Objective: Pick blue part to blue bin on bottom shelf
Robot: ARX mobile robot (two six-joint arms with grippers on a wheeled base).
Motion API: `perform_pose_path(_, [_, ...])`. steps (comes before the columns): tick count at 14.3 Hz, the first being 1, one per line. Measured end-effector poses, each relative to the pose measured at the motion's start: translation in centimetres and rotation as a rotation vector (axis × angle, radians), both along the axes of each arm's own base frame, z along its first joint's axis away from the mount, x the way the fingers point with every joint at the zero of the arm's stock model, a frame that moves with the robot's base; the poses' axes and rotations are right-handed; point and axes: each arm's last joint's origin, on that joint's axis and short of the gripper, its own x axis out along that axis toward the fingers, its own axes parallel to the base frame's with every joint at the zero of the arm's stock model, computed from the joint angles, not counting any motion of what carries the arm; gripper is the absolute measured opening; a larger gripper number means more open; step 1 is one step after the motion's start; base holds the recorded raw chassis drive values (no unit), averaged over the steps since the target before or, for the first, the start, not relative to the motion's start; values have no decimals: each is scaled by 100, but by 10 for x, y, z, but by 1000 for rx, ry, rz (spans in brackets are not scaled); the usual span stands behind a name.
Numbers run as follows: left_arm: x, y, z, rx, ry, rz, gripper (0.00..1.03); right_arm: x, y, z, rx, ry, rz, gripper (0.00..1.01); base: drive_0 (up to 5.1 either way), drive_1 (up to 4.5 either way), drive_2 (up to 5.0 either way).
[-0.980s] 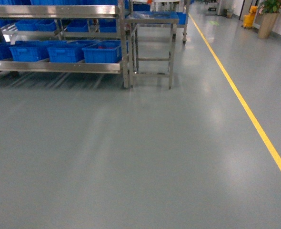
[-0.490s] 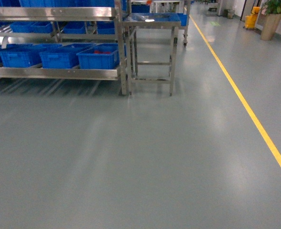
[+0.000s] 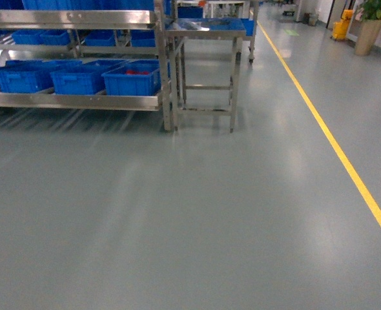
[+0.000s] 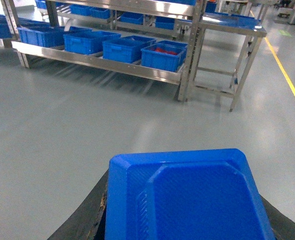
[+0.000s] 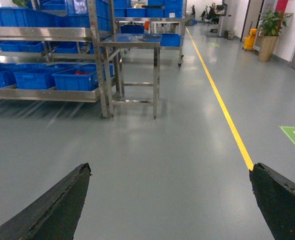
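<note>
Two claws: left claw [image 4: 187, 220] clamped on glossy moulded blue part [image 4: 187, 200] — right claw [image 5: 170, 200] apart; brushed-steel bottom shelf [image 3: 74, 100].

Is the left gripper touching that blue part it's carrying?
Touching. The left wrist view shows the blue part sitting between the left gripper's black fingers, its edges against them with no visible gap.

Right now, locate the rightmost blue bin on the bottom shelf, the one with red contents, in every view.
Head: upper left, beside the rack's end post.
Left wrist: upper centre.
Right wrist: upper left.
Shared landmark: the square steel table just right of it.
</note>
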Motion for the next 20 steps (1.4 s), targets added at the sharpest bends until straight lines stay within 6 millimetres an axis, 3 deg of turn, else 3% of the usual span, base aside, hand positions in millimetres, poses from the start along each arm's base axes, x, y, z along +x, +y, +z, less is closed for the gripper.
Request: perform_pose_path(20, [0,0,0,-1,-2,0,44,0,0,0,0,2,0,98,2,405,-401])
